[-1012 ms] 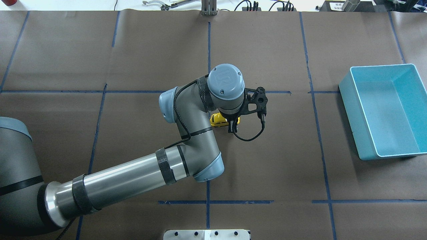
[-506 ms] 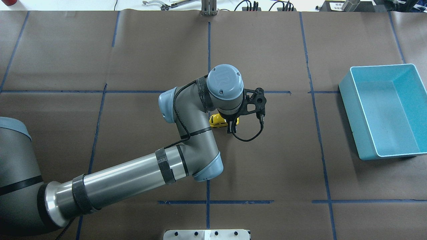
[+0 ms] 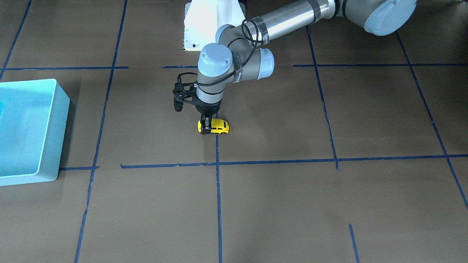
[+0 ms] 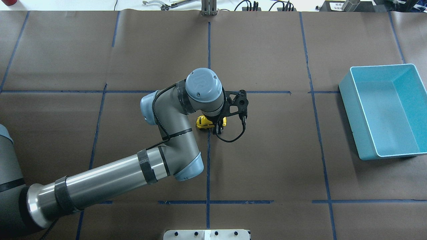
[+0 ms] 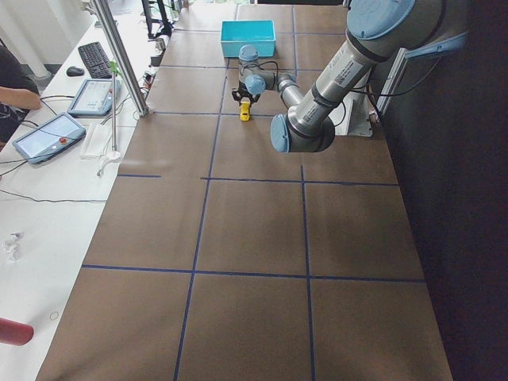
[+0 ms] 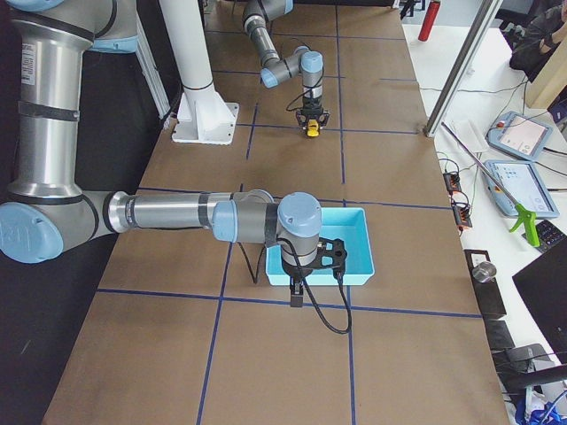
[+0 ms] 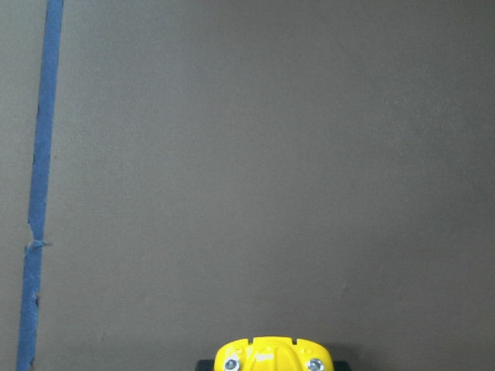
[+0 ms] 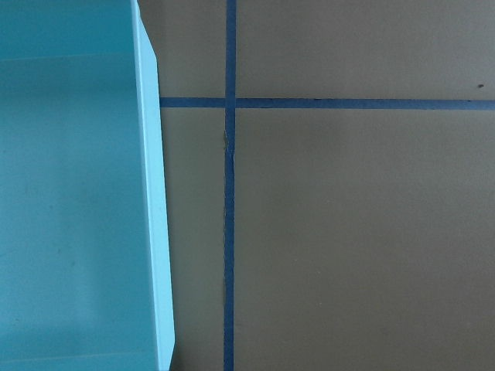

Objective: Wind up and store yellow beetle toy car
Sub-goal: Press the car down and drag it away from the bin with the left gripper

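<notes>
The yellow beetle toy car (image 4: 203,122) is at the table's middle, by a blue tape line. It also shows in the front view (image 3: 219,126) and at the bottom edge of the left wrist view (image 7: 271,357). My left gripper (image 4: 217,128) points straight down and is shut on one end of the car, also seen in the front view (image 3: 206,128). The car seems to rest on the paper. My right gripper (image 6: 297,297) shows only in the exterior right view, beside the turquoise bin (image 6: 356,212); I cannot tell if it is open or shut.
The turquoise bin (image 4: 347,96) stands empty at the table's right side, also at the front view's left (image 3: 62,109) and in the right wrist view (image 8: 151,193). Brown paper with blue tape lines covers the table. Tablets and cables lie beyond the far edge.
My left arm has moved toward the robot's left with the car in its grip, most of it in the last half second. The bin has not moved.
</notes>
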